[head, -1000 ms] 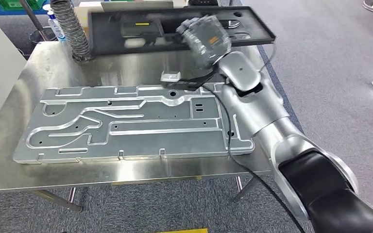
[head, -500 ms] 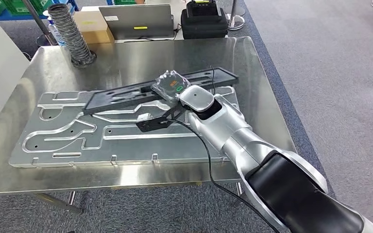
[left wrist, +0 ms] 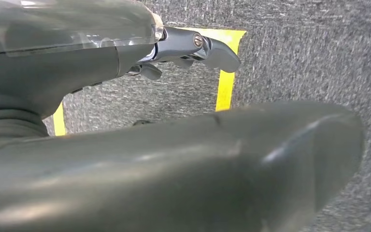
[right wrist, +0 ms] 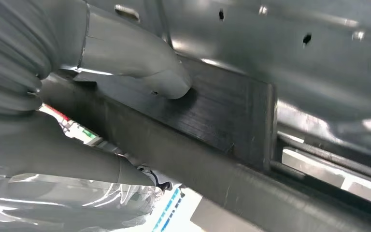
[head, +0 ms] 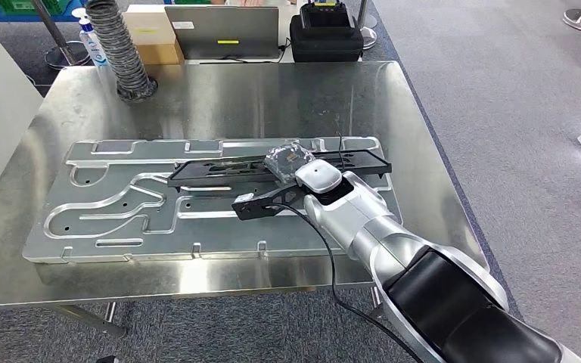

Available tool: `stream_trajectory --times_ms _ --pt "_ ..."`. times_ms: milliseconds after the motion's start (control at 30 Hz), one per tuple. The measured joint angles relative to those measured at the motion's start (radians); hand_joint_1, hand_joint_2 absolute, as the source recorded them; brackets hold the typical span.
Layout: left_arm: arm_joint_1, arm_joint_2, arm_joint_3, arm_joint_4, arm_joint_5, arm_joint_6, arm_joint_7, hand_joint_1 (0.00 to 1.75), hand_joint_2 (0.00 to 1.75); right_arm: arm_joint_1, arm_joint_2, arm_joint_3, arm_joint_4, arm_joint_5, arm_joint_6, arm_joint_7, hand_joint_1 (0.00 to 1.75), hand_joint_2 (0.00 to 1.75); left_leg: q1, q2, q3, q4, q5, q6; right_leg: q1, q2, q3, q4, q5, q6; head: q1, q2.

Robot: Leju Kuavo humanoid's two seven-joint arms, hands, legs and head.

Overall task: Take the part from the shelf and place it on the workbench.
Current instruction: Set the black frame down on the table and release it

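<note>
1. Bright, even overhead light fills the head view; the stainless steel workbench top point(head: 219, 98) shows soft white glare patches.
2. The left wrist view is dim, its near dark shapes blurred.
3. The right wrist view is close and soft, with glare on the ribbed grey metal plate point(right wrist: 319, 72).

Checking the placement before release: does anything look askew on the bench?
The black part, gripped by the right robot hand, lies slightly slanted across the aluminium plate, not parallel to its edges. No damage or spill is visible.
</note>
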Motion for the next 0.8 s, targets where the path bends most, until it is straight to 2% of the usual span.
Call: stream_trajectory --times_ms 33,67,133,167,200,233,300,333,400,467,500,533,567,600,633,700,733,800 --pt "0.0 0.0 0.0 0.0 0.0 0.0 0.0 0.0 0.0 0.004 -0.001 0.0 0.004 0.0 0.001 0.003 1.75 1.75 -0.003 -0.001 0.001 0.0 -0.001 0.001 0.001 0.0 -0.015 0.024 0.002 -0.003 0.0 0.0" --pt "-0.001 -0.001 0.0 0.0 -0.001 0.0 0.0 0.0 0.0 0.006 -0.002 -0.001 0.006 0.0 0.003 0.006 1.75 1.75 -0.005 -0.002 0.003 0.0 -0.001 0.002 0.004 0.0 -0.009 0.006 0.023 -0.008 0.0 0.0" --pt "-0.003 -0.004 0.0 0.0 -0.001 0.001 -0.001 0.0 0.0 0.008 -0.002 -0.001 0.009 0.0 0.002 0.008 1.75 1.75 -0.01 -0.003 0.009 0.0 -0.003 0.003 0.013 0.0 0.052 -0.126 0.095 -0.028 0.0 0.0" --pt "-0.004 -0.008 0.0 0.0 -0.001 0.004 -0.004 0.0 0.0 0.008 -0.001 -0.001 0.01 0.0 0.0 0.007 1.75 1.75 -0.013 -0.004 0.01 0.0 -0.004 0.002 0.019 -0.002 0.084 -0.194 0.121 -0.038 0.0 0.0" --pt "-0.006 -0.011 0.0 0.0 -0.001 0.008 -0.009 0.0 0.44 0.009 0.0 -0.001 0.01 0.0 -0.004 0.006 1.31 1.31 -0.014 -0.004 0.01 0.0 -0.005 -0.001 0.024 -0.004 0.106 -0.242 0.137 -0.045 0.0 0.0" --pt "-0.008 -0.013 0.0 -0.001 -0.001 0.014 -0.015 0.0 0.87 0.01 0.003 -0.001 0.011 0.0 -0.008 0.005 0.87 0.87 -0.013 -0.003 0.009 0.0 -0.005 -0.005 0.028 -0.005 0.115 -0.263 0.14 -0.049 0.0 0.0" --pt "-0.01 -0.015 0.0 -0.001 -0.001 0.026 -0.03 0.0 1.75 0.015 0.007 -0.002 0.011 -0.002 -0.019 0.003 0.0 0.0 -0.012 -0.002 0.01 -0.004 -0.004 -0.016 0.029 -0.006 0.118 -0.274 0.144 -0.051 0.0 0.0" --pt "-0.01 -0.015 0.0 -0.001 -0.001 0.031 -0.037 0.0 1.75 0.017 0.009 -0.002 0.012 -0.004 -0.023 0.002 0.0 0.0 -0.012 -0.001 0.011 -0.002 -0.008 -0.021 0.026 -0.006 0.123 -0.282 0.148 -0.053 0.0 0.0" --pt "-0.009 -0.016 0.0 -0.001 -0.002 0.038 -0.046 0.0 0.87 0.023 0.014 -0.004 0.012 -0.007 -0.032 0.001 0.0 0.0 -0.012 -0.001 -0.009 0.05 -0.043 -0.031 0.018 -0.008 0.132 -0.298 0.156 -0.058 0.0 0.0" --pt "-0.007 -0.016 0.0 -0.001 -0.003 0.043 -0.05 0.0 0.0 0.03 0.018 -0.007 0.012 -0.011 -0.046 -0.006 0.0 0.0 -0.006 -0.001 -0.062 0.172 -0.104 -0.04 0.016 -0.009 0.135 -0.301 0.157 -0.061 0.0 0.0" --pt "-0.006 -0.015 0.0 -0.001 -0.004 0.045 -0.053 0.0 0.0 0.036 0.018 -0.009 0.012 -0.015 -0.057 -0.012 0.0 0.0 -0.004 0.0 -0.089 0.229 -0.125 -0.044 0.016 -0.009 0.135 -0.3 0.157 -0.06 0.0 0.0" --pt "-0.004 -0.015 0.0 -0.001 -0.006 0.046 -0.055 0.0 0.0 0.042 0.018 -0.012 0.012 -0.019 -0.074 -0.021 0.0 0.0 -0.002 0.0 -0.104 0.259 -0.128 -0.048 0.016 -0.009 0.134 -0.299 0.156 -0.059 0.0 0.0" --pt "-0.003 -0.015 0.0 -0.001 -0.008 0.047 -0.057 0.0 0.0 0.046 0.019 -0.015 0.011 -0.025 -0.098 -0.034 0.0 0.0 0.001 0.0 -0.101 0.249 -0.113 -0.051 0.015 -0.009 0.134 -0.297 0.155 -0.058 0.0 0.0" --pt "-0.002 -0.015 0.0 -0.001 -0.01 0.048 -0.059 0.0 0.0 0.049 0.019 -0.02 0.009 -0.033 -0.128 -0.05 0.0 0.0 0.004 0.001 -0.079 0.202 -0.082 -0.054 0.013 -0.008 0.134 -0.293 0.153 -0.055 0.0 0.0" --pt "-0.002 -0.015 0.0 -0.001 -0.011 0.048 -0.06 0.0 0.0 0.051 0.02 -0.027 0.005 -0.047 -0.161 -0.071 0.0 0.0 0.007 0.002 -0.046 0.131 -0.049 -0.056 0.012 -0.008 0.134 -0.288 0.149 -0.051 0.0 0.0" --pt "-0.003 -0.015 0.0 -0.001 -0.015 0.045 -0.063 0.0 0.0 0.051 0.023 -0.049 -0.011 -0.101 -0.225 -0.135 0.0 0.0 0.006 0.001 0.008 0.023 -0.012 -0.049 0.014 -0.006 0.13 -0.277 0.142 -0.04 0.0 0.0" --pt "-0.004 -0.015 0.0 -0.001 -0.018 0.043 -0.063 0.0 0.0 0.051 0.023 -0.066 -0.024 -0.138 -0.253 -0.176 0.0 0.0 0.004 0.0 0.018 0.002 -0.01 -0.043 0.015 -0.005 0.128 -0.273 0.141 -0.035 0.0 0.0" --pt "-0.004 -0.015 0.0 -0.001 -0.021 0.039 -0.062 0.0 0.0 0.049 0.024 -0.105 -0.053 -0.201 -0.284 -0.239 0.0 0.0 0.001 -0.002 0.017 0.002 -0.01 -0.026 0.015 -0.004 0.126 -0.273 0.142 -0.025 0.0 0.0"
